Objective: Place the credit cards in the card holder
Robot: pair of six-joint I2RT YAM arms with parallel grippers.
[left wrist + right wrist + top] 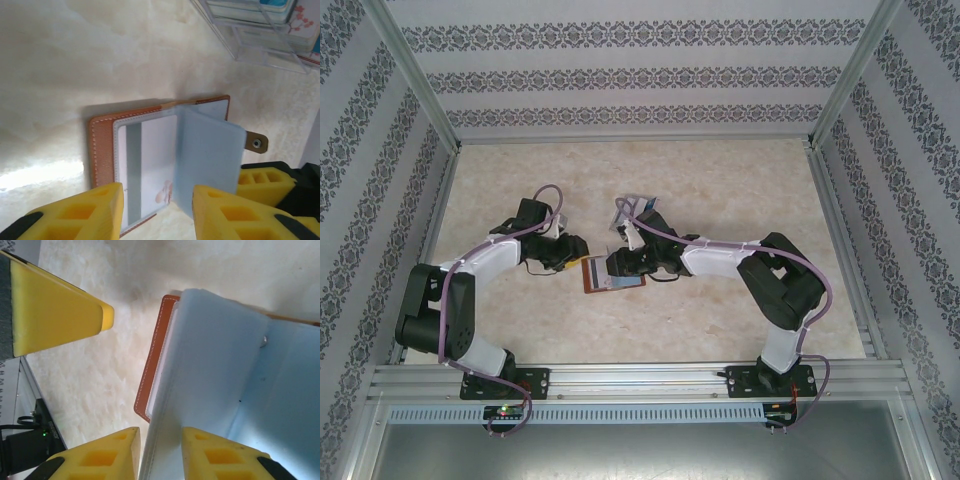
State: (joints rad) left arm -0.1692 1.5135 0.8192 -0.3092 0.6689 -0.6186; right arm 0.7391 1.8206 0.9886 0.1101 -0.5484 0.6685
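- We count one card holder (102,145), lying open on the table (75,60) between the two arms, brown cover down.
- One credit card (152,155) is in plain sight, tucked in a clear sleeve on the page that lies flat, grey stripe up.
- Some stacked cards (260,7) sit in a clear box (270,55) just beyond the holder; we cannot count those.
- Two end effectors. The left end effector (157,192) hovers at the holder's left end, fingers apart, nothing between them.
- The right end effector (160,437) is part open at the holder's grey-blue leaf (215,365), which stands raised off the cover.
- That raised leaf stands in the way: on the right wrist camera it hides the sleeve and the card.
- The left wrist camera gives us the card and the clasp tab (256,143) poking out past the leaf.
- The right wrist camera gives the stitched brown edge instead, plus one yellow finger (55,305) of the left end effector at upper left.
- From above, both arms meet at the holder in mid-table.
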